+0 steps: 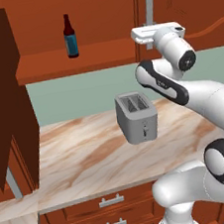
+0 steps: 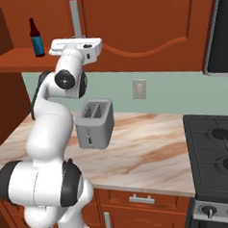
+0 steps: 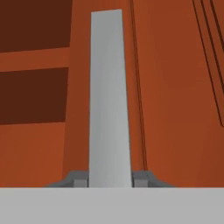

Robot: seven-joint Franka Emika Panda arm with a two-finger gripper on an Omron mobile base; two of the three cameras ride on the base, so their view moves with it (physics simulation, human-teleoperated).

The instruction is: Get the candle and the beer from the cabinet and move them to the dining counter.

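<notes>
White arm (image 1: 181, 90) raised high and bent, wrist level, claw (image 3: 109, 177) closed tight, fingers (image 3: 78, 180) clamped inward

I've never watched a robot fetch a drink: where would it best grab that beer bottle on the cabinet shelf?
Probably around the body of the beer, at its blue label, coming straight in from the front. The bottle stands upright on the cabinet shelf with the left door swung open; its body is wider than the narrow neck, giving the fingers a steadier hold.

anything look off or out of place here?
Nothing is spilled or damaged. The beer stands upright in the cabinet, whose left door hangs open. The end effector is shut on the right door's handle.
</notes>
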